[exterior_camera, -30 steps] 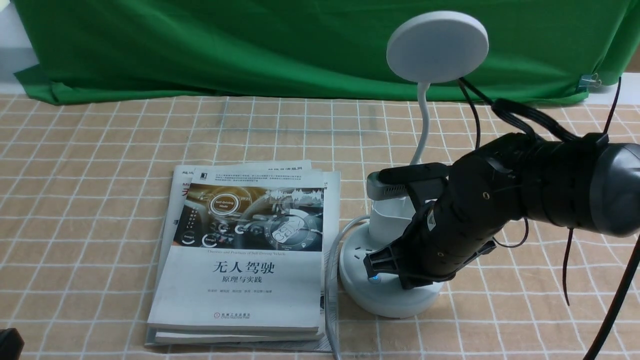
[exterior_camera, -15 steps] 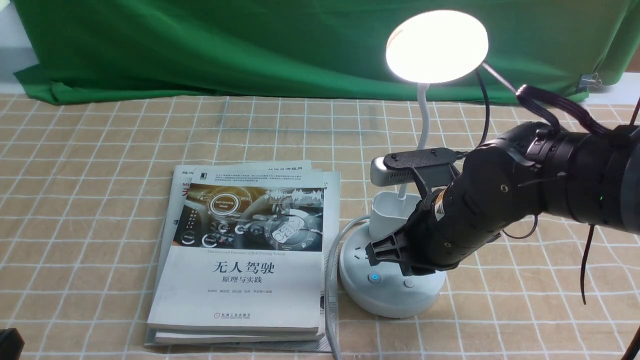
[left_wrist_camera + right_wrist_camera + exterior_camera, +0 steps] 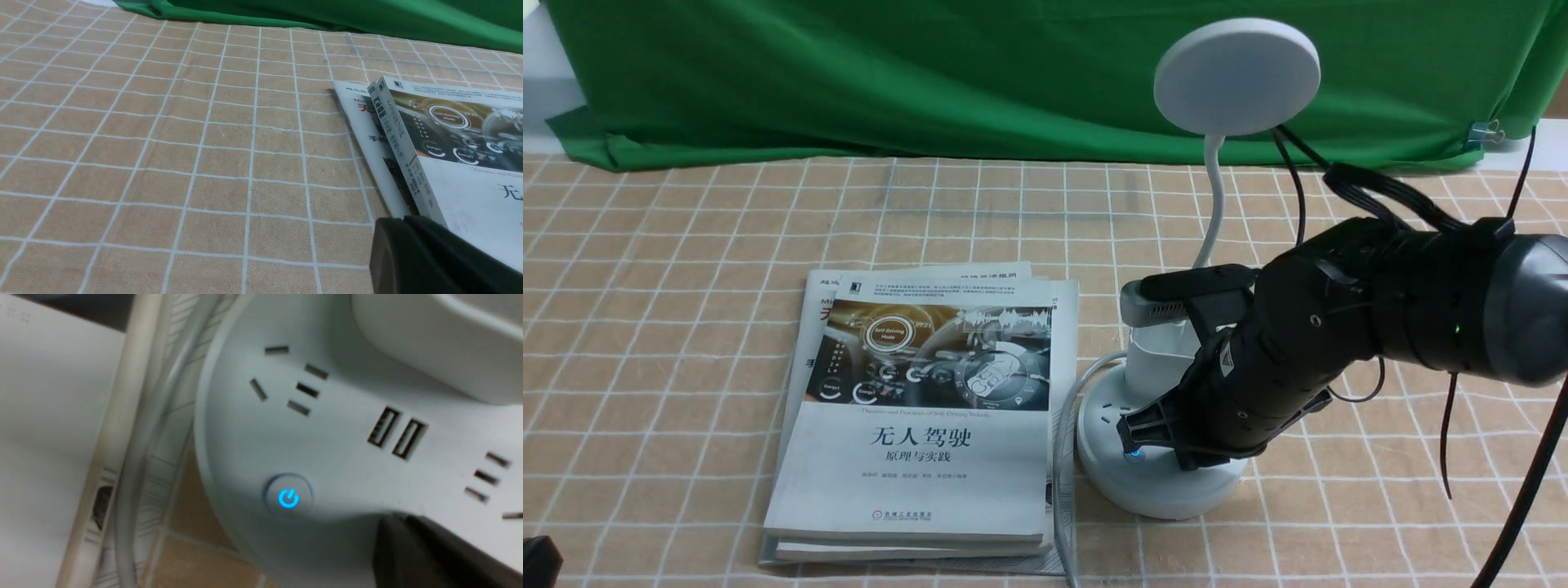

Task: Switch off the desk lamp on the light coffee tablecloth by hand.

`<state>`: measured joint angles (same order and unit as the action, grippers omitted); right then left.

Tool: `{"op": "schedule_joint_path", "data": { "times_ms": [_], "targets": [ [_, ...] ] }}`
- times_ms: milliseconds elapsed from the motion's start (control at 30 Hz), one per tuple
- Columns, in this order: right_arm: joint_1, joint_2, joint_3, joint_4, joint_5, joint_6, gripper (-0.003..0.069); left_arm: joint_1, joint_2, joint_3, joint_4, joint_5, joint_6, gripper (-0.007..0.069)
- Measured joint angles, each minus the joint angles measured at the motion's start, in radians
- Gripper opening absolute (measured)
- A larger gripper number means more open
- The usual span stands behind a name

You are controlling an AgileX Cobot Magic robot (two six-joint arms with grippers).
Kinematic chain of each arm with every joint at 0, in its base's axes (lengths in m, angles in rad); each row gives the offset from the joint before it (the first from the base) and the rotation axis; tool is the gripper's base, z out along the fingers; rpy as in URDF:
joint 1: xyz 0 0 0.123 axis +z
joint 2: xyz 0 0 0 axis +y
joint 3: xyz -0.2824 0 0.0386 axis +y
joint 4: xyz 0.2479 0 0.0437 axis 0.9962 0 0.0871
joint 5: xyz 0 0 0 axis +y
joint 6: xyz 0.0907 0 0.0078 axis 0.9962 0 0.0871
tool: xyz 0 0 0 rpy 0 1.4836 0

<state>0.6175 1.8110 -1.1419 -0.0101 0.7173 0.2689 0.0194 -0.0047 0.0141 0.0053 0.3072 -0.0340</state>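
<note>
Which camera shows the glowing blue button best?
Right wrist view: the button is close and unblocked. Front view shows only a glint under the right hand. Left wrist view misses it.

Desk lamp (image 3: 1237, 77) on light coffee tablecloth (image 3: 686, 269), R of centre. Disc head unlit, facing cam, up against green backdrop (image 3: 890, 73). Gooseneck drops behind cup holder (image 3: 1156, 359). Right end effector (image 3: 1150, 431) angled down-left onto round base (image 3: 1152, 490), tip at btn R of blue-lit one; jaw state unclear. Grey wrist cam (image 3: 1156, 309) over cup holder. Book stack (image 3: 923, 425) just L of base, white cable (image 3: 1062, 457) btwn them. Binder clip (image 3: 1490, 131) on backdrop edge, far R.
</note>
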Motion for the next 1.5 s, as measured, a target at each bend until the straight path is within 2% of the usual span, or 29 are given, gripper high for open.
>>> {"op": "schedule_joint_path", "data": {
  "times_ms": [867, 1233, 1500],
  "targets": [
    [0.0, -0.149, 0.018, -0.011, 0.038, -0.003, 0.0044, 0.0, 0.0, 0.0, 0.0, 0.0, 0.0, 0.0004],
    [0.0, -0.573, 0.328, -0.011, 0.049, -0.003, 0.0047, 0.0, 0.0, 0.0, 0.0, 0.0, 0.0, 0.0004],
    [0.0, -0.786, 0.4, -0.011, 0.072, -0.003, 0.0057, 0.0, 0.0, 0.0, 0.0, 0.0, 0.0, 0.0004]
  ]
}}
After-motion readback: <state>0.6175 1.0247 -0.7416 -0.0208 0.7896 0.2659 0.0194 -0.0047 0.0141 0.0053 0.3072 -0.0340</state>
